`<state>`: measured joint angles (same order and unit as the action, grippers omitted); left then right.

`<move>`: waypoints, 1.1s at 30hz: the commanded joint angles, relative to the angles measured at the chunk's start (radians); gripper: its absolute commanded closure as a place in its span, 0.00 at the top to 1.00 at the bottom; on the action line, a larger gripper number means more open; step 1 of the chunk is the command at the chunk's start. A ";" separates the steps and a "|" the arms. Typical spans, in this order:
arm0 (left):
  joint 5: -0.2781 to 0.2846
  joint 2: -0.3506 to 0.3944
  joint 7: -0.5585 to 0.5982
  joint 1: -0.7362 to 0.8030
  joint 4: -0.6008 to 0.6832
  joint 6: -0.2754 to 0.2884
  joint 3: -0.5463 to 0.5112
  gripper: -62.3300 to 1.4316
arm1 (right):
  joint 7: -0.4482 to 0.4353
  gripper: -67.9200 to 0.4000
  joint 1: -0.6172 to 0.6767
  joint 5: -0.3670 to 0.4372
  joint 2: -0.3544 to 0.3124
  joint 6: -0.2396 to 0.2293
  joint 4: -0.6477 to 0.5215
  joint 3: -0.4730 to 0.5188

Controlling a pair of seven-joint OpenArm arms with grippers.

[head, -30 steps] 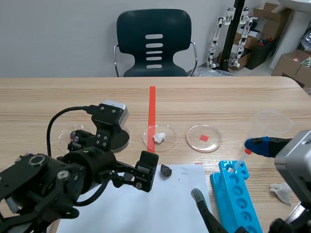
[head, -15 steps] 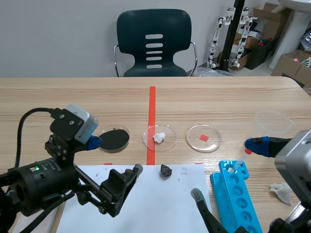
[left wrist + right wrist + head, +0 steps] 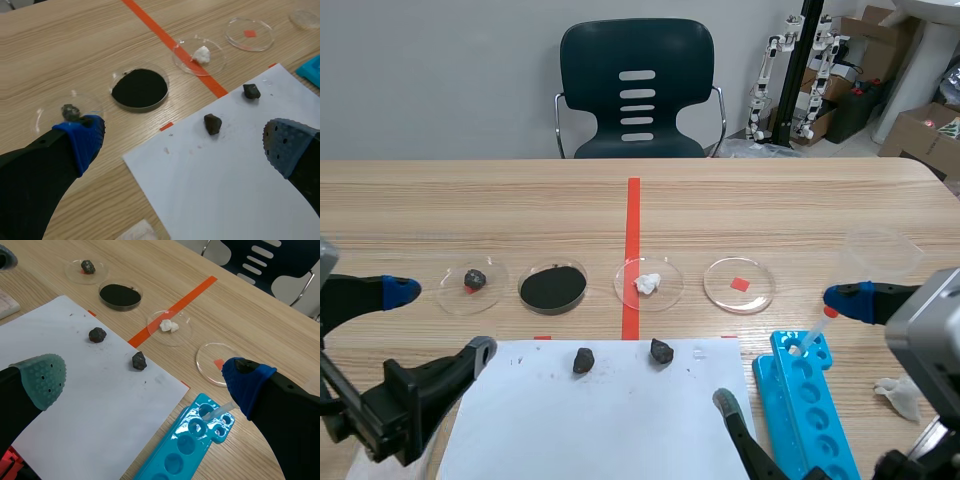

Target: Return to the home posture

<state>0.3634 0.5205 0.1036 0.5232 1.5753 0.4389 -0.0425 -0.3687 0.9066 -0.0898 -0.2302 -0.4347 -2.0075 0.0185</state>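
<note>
We are looking at a wooden table (image 3: 770,200) bearing a white sheet (image 3: 620,420), a blue rack (image 3: 815,405) just beside it, a crumpled tissue (image 3: 900,395), and, beyond the sheet, a row: stone dish (image 3: 472,285), black-powder dish (image 3: 552,287), white-lump dish (image 3: 648,284), red-chip dish (image 3: 740,284).

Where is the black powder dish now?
Scene view: the black powder dish sits left of the red tape line, between the rock dish and white-lump dish.

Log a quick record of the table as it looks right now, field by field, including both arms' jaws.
left jaws: open, empty
right jaws: open, empty
paper: dark stone and second stone on it, apart
dishes: four in a row, holding small stone, black powder, white lump, red chip
blue rack: beside paper, dropper leaning in it
</note>
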 commanded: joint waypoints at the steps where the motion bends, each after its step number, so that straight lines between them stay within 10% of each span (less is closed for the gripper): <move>1: -0.011 -0.005 0.043 0.026 0.051 0.001 -0.012 1.00 | -0.018 1.00 -0.007 0.011 -0.011 0.000 -0.010 0.004; 21: -0.340 -0.008 0.372 0.275 0.219 -0.011 -0.060 1.00 | -0.018 1.00 -0.007 0.011 -0.011 0.000 -0.010 0.004; 33: -0.350 -0.007 0.372 0.272 0.219 -0.033 -0.060 1.00 | -0.018 1.00 -0.007 0.011 -0.011 0.000 -0.010 0.004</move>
<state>0.0006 0.5205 0.4610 0.8001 1.7813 0.4122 -0.1051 -0.3687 0.9066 -0.0898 -0.2302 -0.4347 -2.0075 0.0185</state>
